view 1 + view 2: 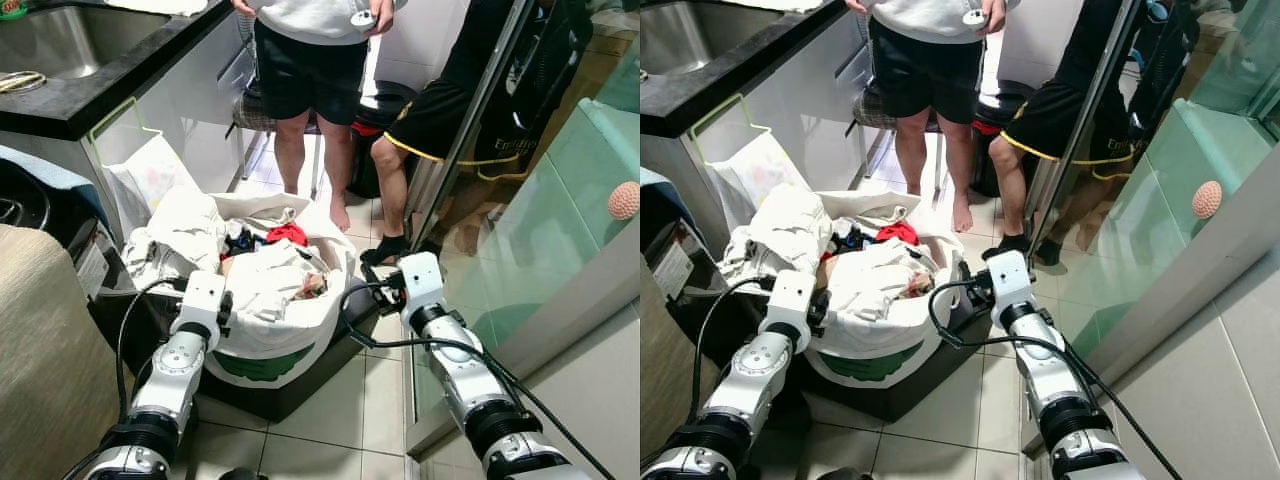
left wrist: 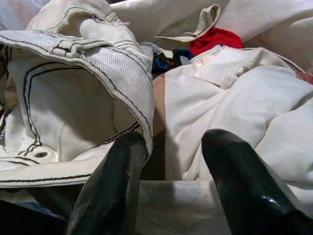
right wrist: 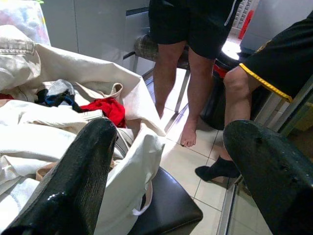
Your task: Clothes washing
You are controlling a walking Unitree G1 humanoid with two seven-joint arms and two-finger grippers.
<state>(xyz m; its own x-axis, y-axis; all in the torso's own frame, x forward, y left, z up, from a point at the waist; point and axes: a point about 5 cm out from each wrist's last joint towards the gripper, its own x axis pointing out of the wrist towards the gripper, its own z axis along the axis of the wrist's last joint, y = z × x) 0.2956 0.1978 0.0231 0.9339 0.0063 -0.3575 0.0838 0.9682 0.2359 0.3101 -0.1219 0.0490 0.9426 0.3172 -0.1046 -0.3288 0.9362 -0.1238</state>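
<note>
A white laundry bag [image 1: 275, 355] with a green print stands on a low black stool [image 3: 166, 210]. It is heaped with white clothes [image 1: 270, 280], a red garment [image 1: 288, 234] and a dark blue item [image 2: 168, 56]. Cream trousers with dark stitching hang over the bag's left rim. My left gripper [image 2: 173, 139] is open at that left rim, its fingers pointing across the white clothes. On the opposite side my right gripper [image 3: 171, 127] is open too, just outside the right rim, with nothing between its fingers.
Two people stand behind the bag: one barefoot in black shorts [image 1: 310, 70], one in black shorts with yellow trim [image 1: 430, 120]. A black counter with a sink [image 1: 60, 50] runs on the left, with a white sack [image 1: 150, 170] below it. A glass sliding door [image 1: 560, 200] closes the right.
</note>
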